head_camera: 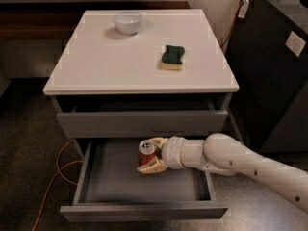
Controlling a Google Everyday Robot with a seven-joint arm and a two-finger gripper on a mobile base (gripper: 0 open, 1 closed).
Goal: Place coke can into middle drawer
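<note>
Most of the job looks done: the gripper point(149, 155), clamped around the coke can point(145, 148), hangs over the open middle drawer point(115, 184) floor just beneath it, so only lowering and release seem left.

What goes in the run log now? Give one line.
hand: over open middle drawer, shut on coke can | coke can: lid up, held | release: not yet done

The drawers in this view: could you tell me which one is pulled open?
The middle drawer, the lower one in view, is pulled out, grey interior showing; the drawer above is partly open. The gripper holds the coke can over its interior.
</note>
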